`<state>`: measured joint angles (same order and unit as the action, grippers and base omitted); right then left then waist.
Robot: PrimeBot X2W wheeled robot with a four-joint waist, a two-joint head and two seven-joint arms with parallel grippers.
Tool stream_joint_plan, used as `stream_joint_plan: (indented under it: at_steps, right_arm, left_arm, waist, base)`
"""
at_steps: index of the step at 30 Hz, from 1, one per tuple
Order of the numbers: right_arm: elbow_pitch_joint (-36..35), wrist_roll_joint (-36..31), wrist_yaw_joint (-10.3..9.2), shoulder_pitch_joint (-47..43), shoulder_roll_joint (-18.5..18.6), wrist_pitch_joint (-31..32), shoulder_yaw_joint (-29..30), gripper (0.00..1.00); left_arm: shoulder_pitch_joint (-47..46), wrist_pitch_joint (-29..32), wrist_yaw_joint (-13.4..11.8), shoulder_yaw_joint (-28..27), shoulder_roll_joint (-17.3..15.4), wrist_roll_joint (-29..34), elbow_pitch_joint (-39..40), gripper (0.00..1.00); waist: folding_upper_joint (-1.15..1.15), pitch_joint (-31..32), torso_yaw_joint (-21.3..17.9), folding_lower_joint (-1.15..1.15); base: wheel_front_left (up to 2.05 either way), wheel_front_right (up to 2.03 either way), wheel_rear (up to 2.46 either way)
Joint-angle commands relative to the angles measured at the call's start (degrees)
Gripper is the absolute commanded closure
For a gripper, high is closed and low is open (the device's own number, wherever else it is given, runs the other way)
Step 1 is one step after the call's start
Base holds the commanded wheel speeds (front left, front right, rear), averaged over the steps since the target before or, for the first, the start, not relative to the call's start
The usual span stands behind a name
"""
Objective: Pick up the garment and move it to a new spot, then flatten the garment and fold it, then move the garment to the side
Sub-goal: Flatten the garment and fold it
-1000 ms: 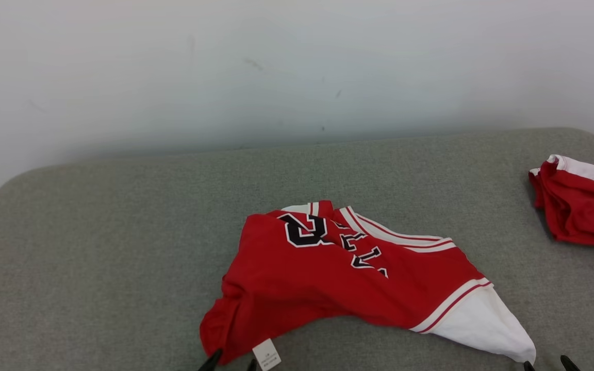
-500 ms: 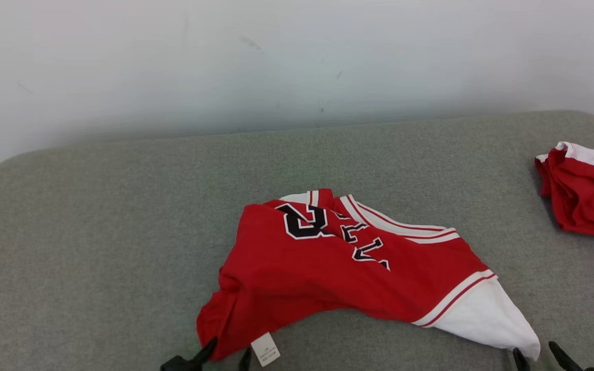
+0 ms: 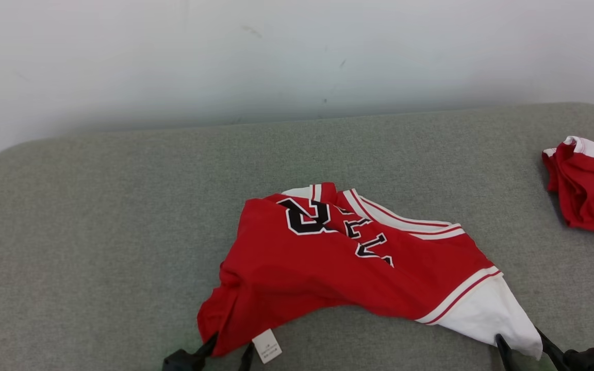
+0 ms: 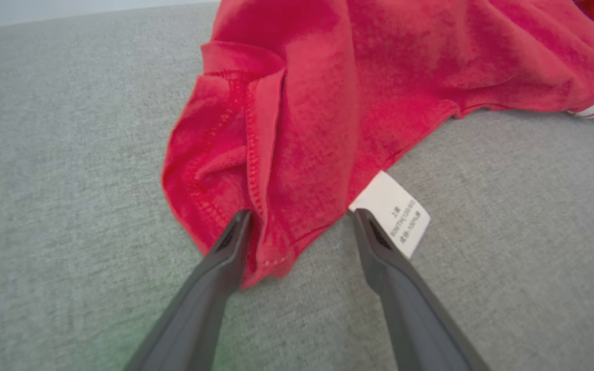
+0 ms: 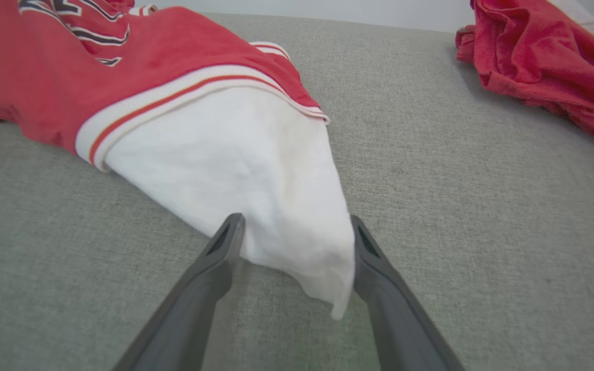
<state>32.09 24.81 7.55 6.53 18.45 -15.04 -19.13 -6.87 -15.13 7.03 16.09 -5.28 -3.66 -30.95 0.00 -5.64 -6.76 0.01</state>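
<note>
While open, our left gripper [image 4: 301, 215] straddles the garment's [image 3: 328, 268] red corner, our right gripper [image 5: 295, 220] its white tip, seemingly touching.

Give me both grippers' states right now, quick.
Left gripper: open, fingers straddling the garment at its red corner, nothing gripped.
Right gripper: open, fingers straddling the garment at its white corner, nothing gripped.

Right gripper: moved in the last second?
Yes: forward. The right gripper now straddles the jersey's white sleeve tip; earlier it stopped short of it.
</note>
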Motion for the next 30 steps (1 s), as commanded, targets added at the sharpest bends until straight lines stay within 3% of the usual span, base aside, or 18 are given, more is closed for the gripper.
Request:
stream_joint_plan:
  at_steps: [1, 9, 10, 11, 12, 13, 21, 25, 30]
  right_arm:
    - [0.28, 0.55, -0.13, 0.98, 0.07, -0.15, -0.29, 0.0]
    - [0.11, 1.51, -0.13, 2.7, -0.81, -0.15, -1.79, 0.0]
    - [0.09, 1.8, -0.13, 2.76, -0.76, -0.16, -2.2, 0.11]
    - [-0.07, 2.28, -0.13, 2.81, -0.7, -0.16, -2.58, 0.61]
    - [-0.4, 2.83, -0.13, 2.87, -0.66, -0.15, -2.95, 0.82]
    - [-0.76, 3.52, -0.13, 2.85, -0.57, -0.15, -3.31, 1.0]
    - [-8.44, 13.26, -0.13, 0.26, 0.47, -0.15, -2.26, 1.0]
    - [-14.55, 18.99, -0.13, -1.75, 1.32, -0.16, 0.1, 1.0]
    - [-24.28, 27.33, -0.13, -3.83, 3.87, -0.16, 2.75, 1.0]
  left_arm:
    - [-0.64, 0.02, -0.04, 0.06, -0.52, 0.37, -0.16, 0.0]
    - [-1.93, 0.03, 0.11, 0.64, -0.43, 0.15, -0.29, 0.0]
    - [-2.02, 0.03, 0.17, 0.91, -0.38, -0.12, -0.61, 0.38]
    - [-2.13, 0.04, 0.23, 1.2, -0.35, -0.37, -0.88, 0.65]
    - [-2.12, 0.04, 0.28, 1.49, -0.3, -0.71, -1.08, 0.98]
    - [-2.1, 0.04, 0.35, 1.85, -0.23, -0.88, -1.19, 1.0]
    - [0.06, 0.02, 0.39, 5.2, -0.83, -8.27, 2.15, 1.0]
    - [2.09, 0.83, 0.42, 7.7, -1.34, -18.14, 7.6, 1.0]
    - [3.14, 5.86, 0.41, 10.36, -4.97, -30.54, 20.36, 1.0]
  waist:
    - [0.0, -0.43, 0.11, -0.01]
    - [0.0, -2.04, 0.57, -0.01]
    - [0.0, -2.1, 0.65, -0.01]
    - [0.0, -2.13, 0.71, -0.01]
    - [0.0, -2.11, 0.76, -0.01]
    - [0.0, -2.01, 0.81, -0.01]
    - [0.0, 1.14, 0.77, -0.01]
    - [0.0, 3.54, 0.82, -0.01]
    - [0.0, 6.12, 1.13, -0.01]
  base:
    - [0.0, 0.0, 0.0]
    - [0.0, 0.0, 0.0]
    - [0.0, 0.0, 0.0]
    - [0.0, 0.0, 0.0]
    - [0.0, 0.0, 0.0]
    - [0.0, 0.0, 0.0]
    - [0.0, 0.0, 0.0]
    - [0.0, 0.0, 0.0]
    - [0.0, 0.0, 0.0]
